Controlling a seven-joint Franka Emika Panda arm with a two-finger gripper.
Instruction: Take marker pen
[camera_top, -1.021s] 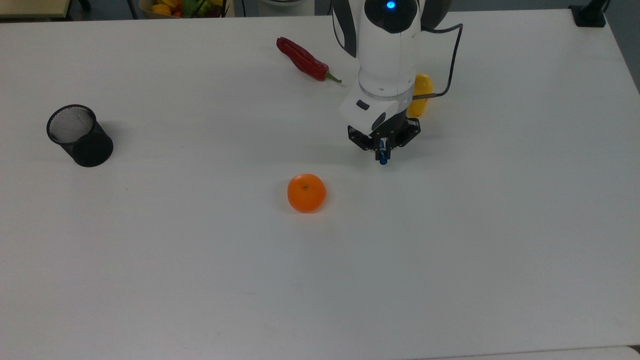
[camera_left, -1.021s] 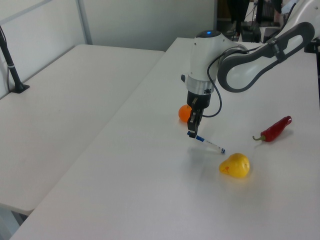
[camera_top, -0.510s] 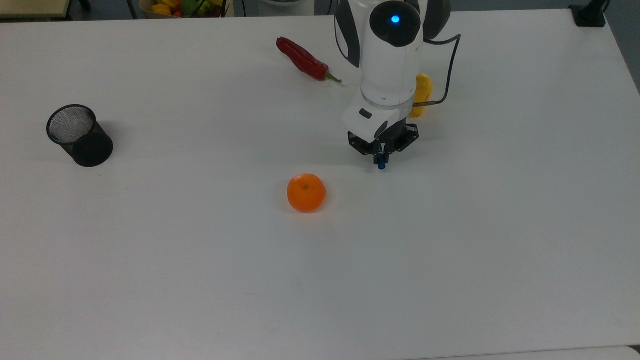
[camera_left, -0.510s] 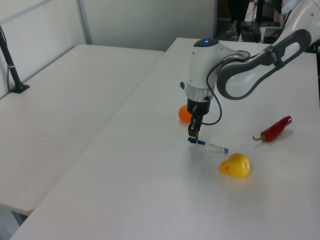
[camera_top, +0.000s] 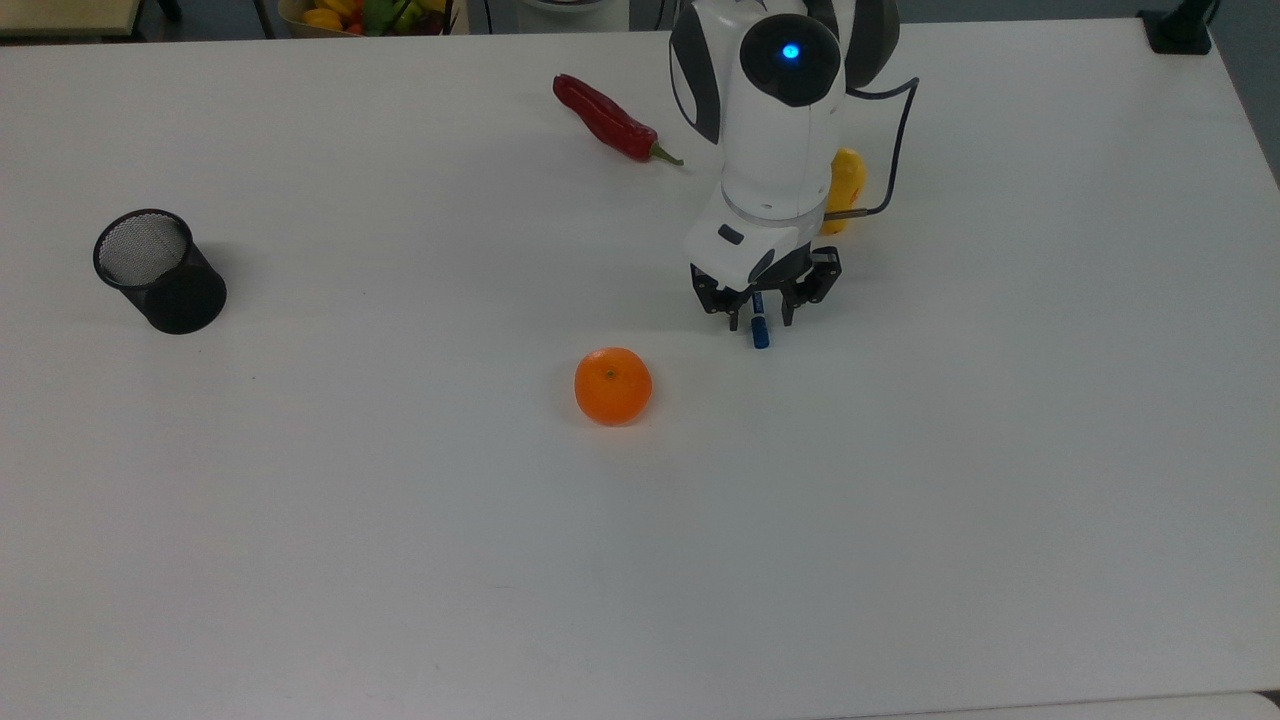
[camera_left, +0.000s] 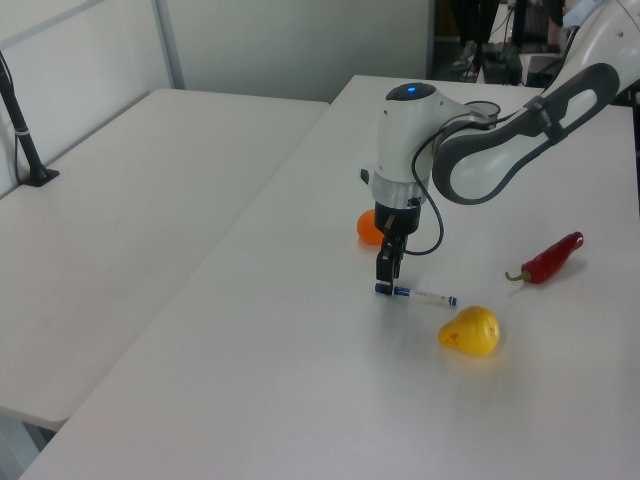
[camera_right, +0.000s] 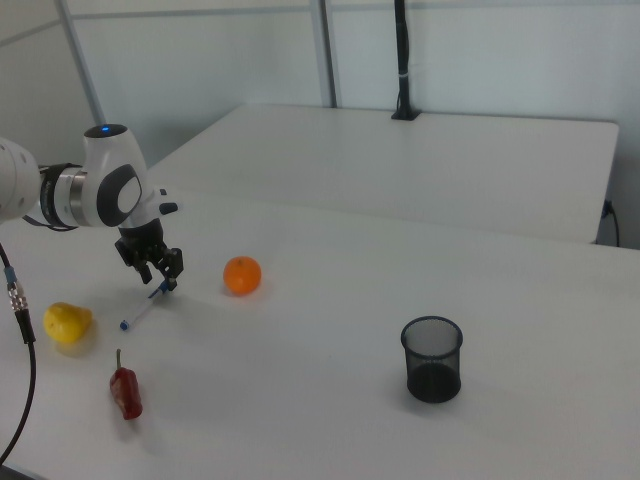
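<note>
**On the white table, pen taken and set down**

Beside the orange (camera_top: 613, 385), the marker pen (camera_left: 424, 295) lies flat — the gripper (camera_top: 760, 314) straddles its blue-capped end, fingers spread apart. Withdrawing the gripper remains, as I judge it.

In the top view the arm (camera_top: 785, 120) covers most of the marker (camera_top: 760, 332), leaving its blue cap end showing, and hides part of the yellow fruit (camera_top: 846, 185). The top edge cuts off a container of fruit (camera_top: 365, 15). In the left view the gripper (camera_left: 387, 275) hides part of the orange (camera_left: 369, 229). The marker's print is too small to read. In the right view the left edge cuts off the arm.
</note>
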